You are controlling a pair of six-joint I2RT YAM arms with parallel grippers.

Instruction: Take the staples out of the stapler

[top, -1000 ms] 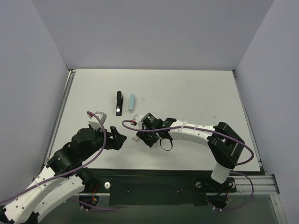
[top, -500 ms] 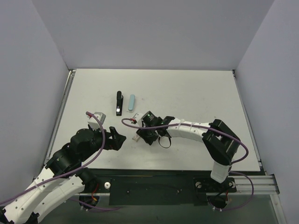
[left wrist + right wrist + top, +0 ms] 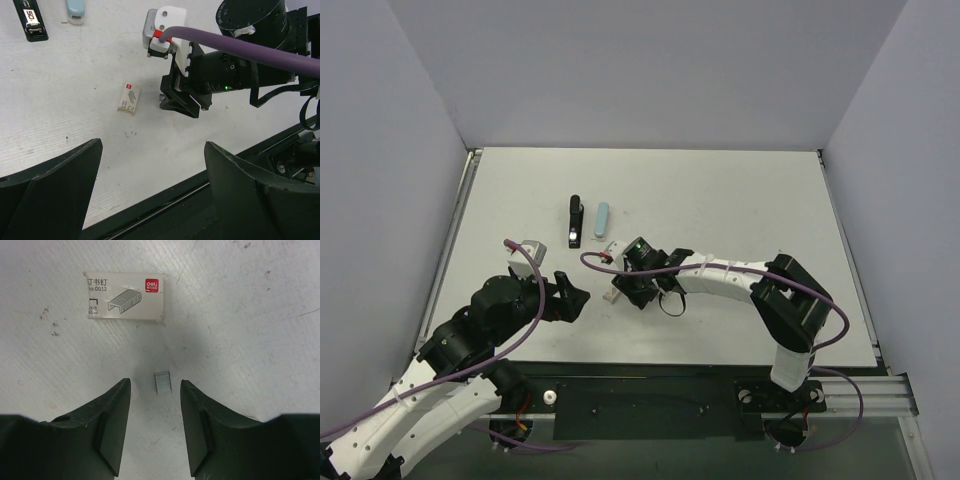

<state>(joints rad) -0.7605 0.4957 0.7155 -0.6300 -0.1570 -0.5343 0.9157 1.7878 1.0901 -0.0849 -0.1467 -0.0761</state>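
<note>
The slim black stapler (image 3: 574, 221) lies on the table beyond both grippers; it also shows at the top left of the left wrist view (image 3: 30, 20). A short silvery strip of staples (image 3: 162, 382) lies on the table just ahead of my right gripper (image 3: 155, 385), which is open, empty and low over the table. A small white staple box (image 3: 125, 296) lies just beyond the strip, and shows in the top view (image 3: 613, 293) and the left wrist view (image 3: 129, 98). My left gripper (image 3: 575, 298) is wide open and empty, left of the box.
A light blue oblong object (image 3: 603, 218) lies right of the stapler, also in the left wrist view (image 3: 76, 11). The table's front edge and black rail (image 3: 165, 200) run close under my left gripper. The right wrist (image 3: 240, 65) fills that view's upper right.
My right gripper has shifted slightly left towards the staple box. The left arm has barely moved.
</note>
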